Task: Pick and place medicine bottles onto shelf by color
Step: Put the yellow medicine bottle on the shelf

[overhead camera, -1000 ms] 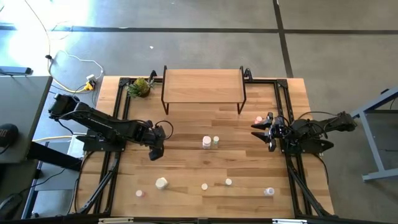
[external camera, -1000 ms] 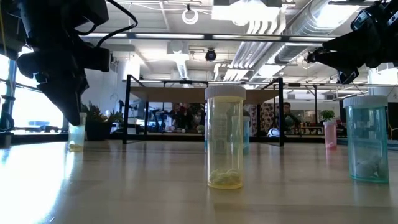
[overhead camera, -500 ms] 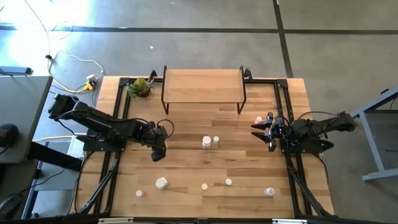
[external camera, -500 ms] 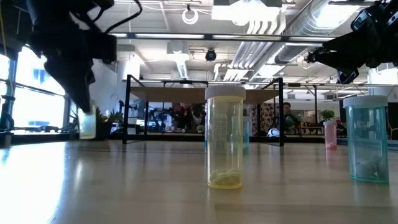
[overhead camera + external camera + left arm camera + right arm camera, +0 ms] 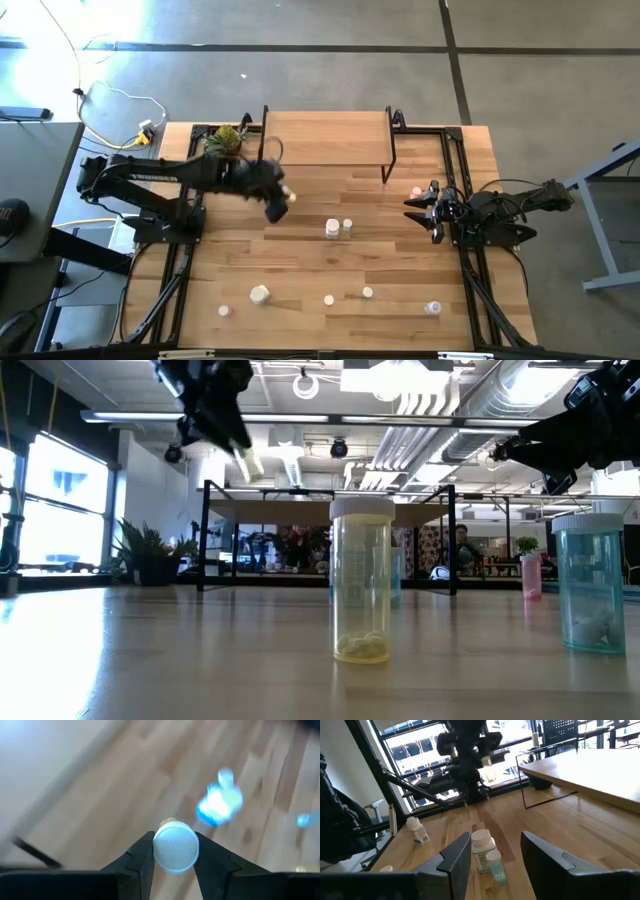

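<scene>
My left gripper (image 5: 280,200) hangs above the table just in front of the shelf's (image 5: 325,138) left half, shut on a pale yellow bottle with a white cap (image 5: 175,846). The low view shows that bottle (image 5: 246,462) high and slanted. Two bottles (image 5: 339,228) stand mid-table, and a pink one (image 5: 416,191) stands by my right gripper (image 5: 412,207). That gripper waits level at the table's right side, open with nothing between its fingers (image 5: 456,855). The wooden shelf on dark legs stands at the far edge. My left gripper pinches the pale yellow bottle between its two fingers (image 5: 142,857) at the white cap end (image 5: 159,851). The fingers slant down from the table's left. The bottle is lifted clear and tilted, its body pointing down and away below the fingers.
Several more small bottles stand along the near edge (image 5: 259,294), (image 5: 328,299), (image 5: 367,293), (image 5: 432,308), (image 5: 224,311). A green leafy plant (image 5: 226,140) sits at the far left beside the shelf. Dark rails run along the table's left and right sides.
My left gripper has risen with the pale yellow bottle, lifting it clear of the table. It has swung toward the far edge and to the right, toward the shelf, tipping as it went. The bottle has gone from upright to slanted. It has stayed shut.
</scene>
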### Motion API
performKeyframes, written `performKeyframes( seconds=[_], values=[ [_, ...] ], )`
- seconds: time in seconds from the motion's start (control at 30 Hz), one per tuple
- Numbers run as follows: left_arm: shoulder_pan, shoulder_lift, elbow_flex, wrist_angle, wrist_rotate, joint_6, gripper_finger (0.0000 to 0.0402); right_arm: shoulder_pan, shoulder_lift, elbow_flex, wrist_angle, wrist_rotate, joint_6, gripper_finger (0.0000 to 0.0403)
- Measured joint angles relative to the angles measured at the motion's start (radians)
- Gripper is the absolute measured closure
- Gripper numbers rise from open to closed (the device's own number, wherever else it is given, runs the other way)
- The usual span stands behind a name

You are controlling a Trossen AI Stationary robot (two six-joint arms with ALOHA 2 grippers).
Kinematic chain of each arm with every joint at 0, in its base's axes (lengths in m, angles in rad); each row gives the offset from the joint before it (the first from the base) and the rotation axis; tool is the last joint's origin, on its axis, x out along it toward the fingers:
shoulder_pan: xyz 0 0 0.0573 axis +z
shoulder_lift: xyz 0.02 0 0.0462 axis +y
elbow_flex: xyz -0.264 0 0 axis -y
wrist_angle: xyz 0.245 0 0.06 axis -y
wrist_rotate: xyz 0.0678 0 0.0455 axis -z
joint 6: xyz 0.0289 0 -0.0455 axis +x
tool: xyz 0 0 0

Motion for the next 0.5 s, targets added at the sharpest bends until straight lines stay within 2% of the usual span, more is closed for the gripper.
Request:
performKeyframes(
  seconds=[0.5],
  values=[
    [0.392, 0.000, 0.270, -0.027, 0.000, 0.212, 0.0293, 0.000, 0.000, 0.000, 0.000, 0.000, 0.001, 0.0240]
  ],
)
